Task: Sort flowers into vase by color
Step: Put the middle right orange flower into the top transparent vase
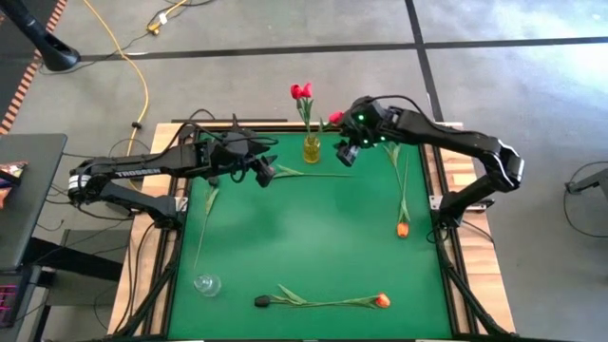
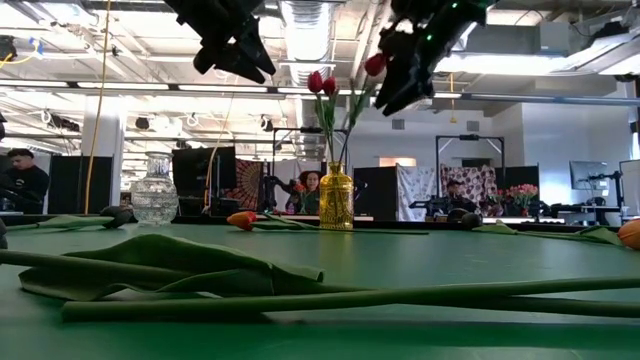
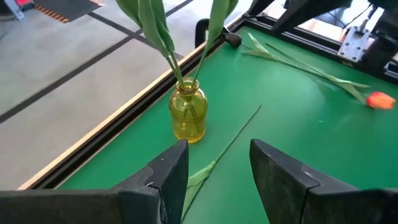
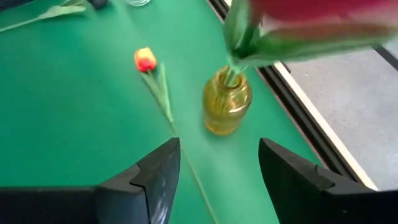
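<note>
A yellow glass vase (image 1: 311, 149) stands near the table's far edge. Red flowers (image 1: 301, 91) stand in it, their stems in its neck; one red head (image 2: 375, 64) leans toward my right gripper. That right gripper (image 1: 345, 155) hangs open just right of the vase (image 4: 227, 102), above the table, with nothing between its fingers. My left gripper (image 1: 267, 177) hovers open left of the vase (image 3: 188, 112), over an orange flower (image 4: 145, 59) that lies flat, its stem (image 3: 230, 146) running past the vase.
An orange flower (image 1: 403, 229) lies along the right side. Along the near edge lie an orange-headed flower (image 1: 382, 300) and a dark-headed one (image 1: 263, 301). A clear glass vase (image 1: 206, 283) stands near left, a green stem (image 1: 204, 214) beside it. The middle is bare green mat.
</note>
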